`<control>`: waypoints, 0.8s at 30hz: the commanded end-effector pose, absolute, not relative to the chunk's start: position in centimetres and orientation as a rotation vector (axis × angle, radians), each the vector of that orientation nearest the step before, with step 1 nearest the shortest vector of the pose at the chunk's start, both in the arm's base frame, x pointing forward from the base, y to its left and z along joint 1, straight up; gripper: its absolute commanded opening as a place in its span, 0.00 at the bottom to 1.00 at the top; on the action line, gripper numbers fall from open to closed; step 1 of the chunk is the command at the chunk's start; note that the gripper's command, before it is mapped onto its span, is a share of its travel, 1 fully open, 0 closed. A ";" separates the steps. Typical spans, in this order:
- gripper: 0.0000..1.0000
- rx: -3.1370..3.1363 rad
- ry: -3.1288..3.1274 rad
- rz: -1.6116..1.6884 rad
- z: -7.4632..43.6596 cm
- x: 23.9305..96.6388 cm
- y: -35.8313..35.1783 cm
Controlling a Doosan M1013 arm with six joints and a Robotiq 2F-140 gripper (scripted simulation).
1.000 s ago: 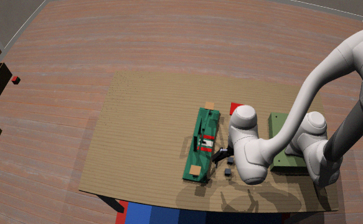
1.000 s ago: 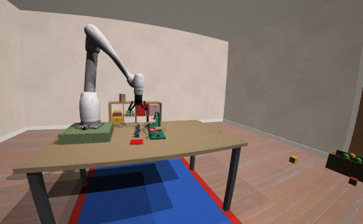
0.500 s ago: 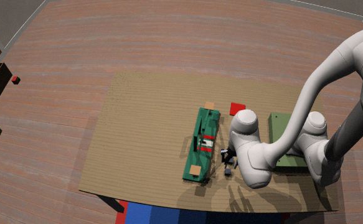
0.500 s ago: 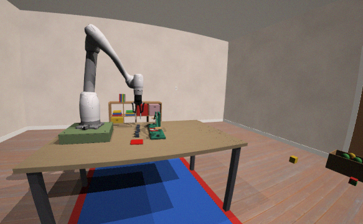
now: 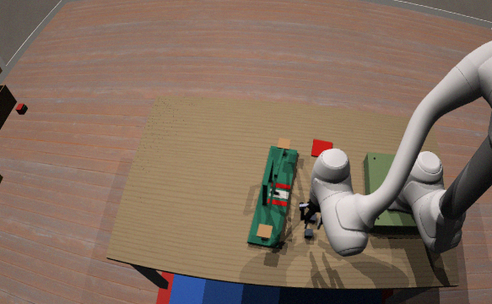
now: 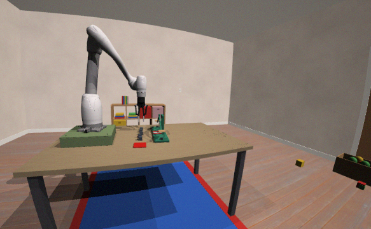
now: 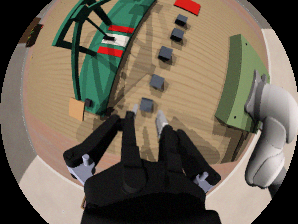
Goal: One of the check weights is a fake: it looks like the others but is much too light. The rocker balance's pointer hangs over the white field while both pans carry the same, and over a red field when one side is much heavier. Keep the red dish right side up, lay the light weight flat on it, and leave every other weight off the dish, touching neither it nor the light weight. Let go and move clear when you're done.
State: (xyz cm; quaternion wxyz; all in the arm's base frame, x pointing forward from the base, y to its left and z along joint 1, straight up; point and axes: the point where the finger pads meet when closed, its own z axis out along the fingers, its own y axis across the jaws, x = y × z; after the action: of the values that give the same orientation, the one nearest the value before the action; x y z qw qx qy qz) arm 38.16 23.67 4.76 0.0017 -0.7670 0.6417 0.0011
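Observation:
Several dark grey cube weights stand in a row on the table; the nearest weight (image 7: 146, 104) (image 5: 309, 233) is at the row's end farthest from the red dish. My gripper (image 7: 147, 113) (image 6: 141, 121) is open, its fingers partly closed and empty, above the table near that nearest weight. The red dish (image 5: 319, 148) (image 6: 139, 145) (image 7: 187, 6) lies flat beyond the other end of the row, with nothing seen on it. The green rocker balance (image 5: 256, 230) (image 6: 161, 138) (image 7: 95, 80) has its pointer over the white field (image 7: 120, 41). Its orange pans (image 5: 283, 143) (image 5: 264, 230) look empty.
The green base block (image 5: 372, 177) (image 6: 86, 140) (image 7: 232, 85) of the arm stands on the other side of the row from the balance. The balance's upright frame (image 7: 75, 65) rises beside the row. A shelf (image 6: 112, 111) is beyond the table.

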 end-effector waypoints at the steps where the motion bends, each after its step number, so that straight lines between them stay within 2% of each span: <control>1: 0.35 -2.405 2.014 -0.001 4.8 38.3 23.8; 24: 0.35 -2.405 2.014 -0.002 4.1 38.3 23.8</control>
State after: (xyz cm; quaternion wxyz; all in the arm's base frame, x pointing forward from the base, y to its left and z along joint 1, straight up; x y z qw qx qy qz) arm 38.26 23.73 4.44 0.0010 -0.7668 0.6418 0.0012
